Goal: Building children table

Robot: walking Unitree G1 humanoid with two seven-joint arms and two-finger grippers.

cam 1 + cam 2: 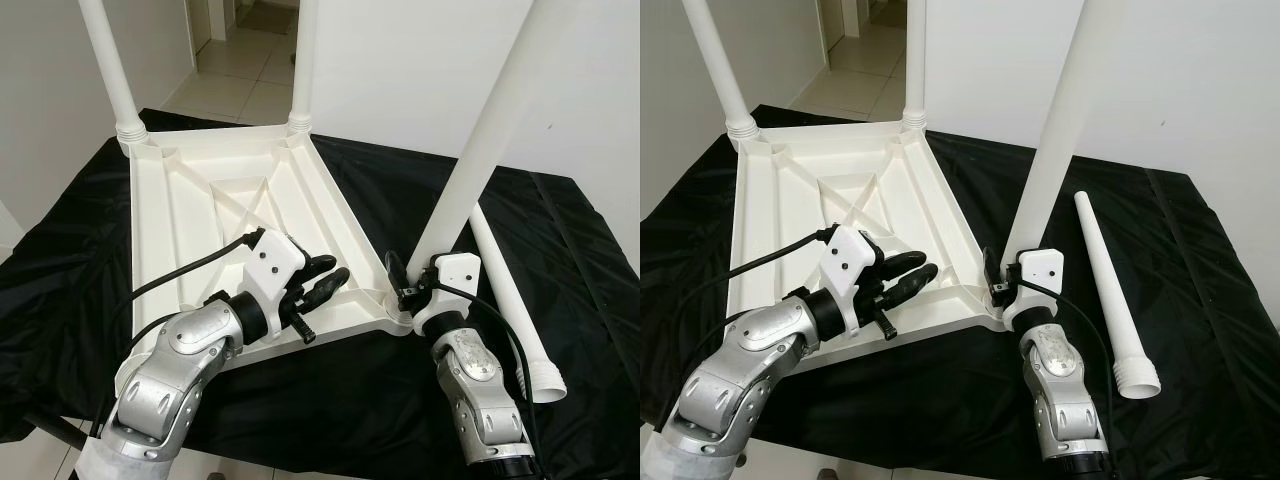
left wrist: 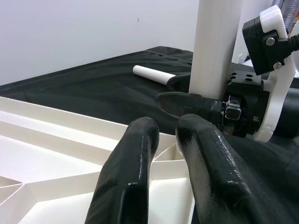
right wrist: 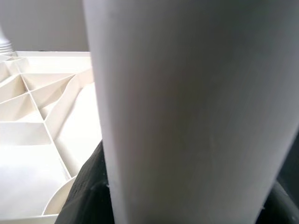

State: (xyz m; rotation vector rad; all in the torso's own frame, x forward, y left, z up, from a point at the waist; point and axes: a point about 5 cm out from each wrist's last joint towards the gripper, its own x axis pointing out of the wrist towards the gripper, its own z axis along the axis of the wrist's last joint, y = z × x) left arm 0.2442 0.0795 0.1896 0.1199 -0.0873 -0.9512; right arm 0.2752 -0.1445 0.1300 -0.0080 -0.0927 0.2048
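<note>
Left eye view, lower centre: right gripper (image 1: 402,284), jaws clamped on leg (image 1: 470,170), seats it in tabletop (image 1: 160,230) corner; left gripper (image 1: 328,278), jaws nearly closed, empty, hovers; spare leg (image 1: 510,295) likely next.

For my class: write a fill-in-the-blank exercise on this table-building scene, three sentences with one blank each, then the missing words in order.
1. The right tool is closed around the base of a white ____ standing at the near right corner of the upturned tabletop.
2. One loose leg lies on the ____ cloth.
3. The left tool hovers above the tabletop's ____ edge.

Missing words: leg; black; near
</note>
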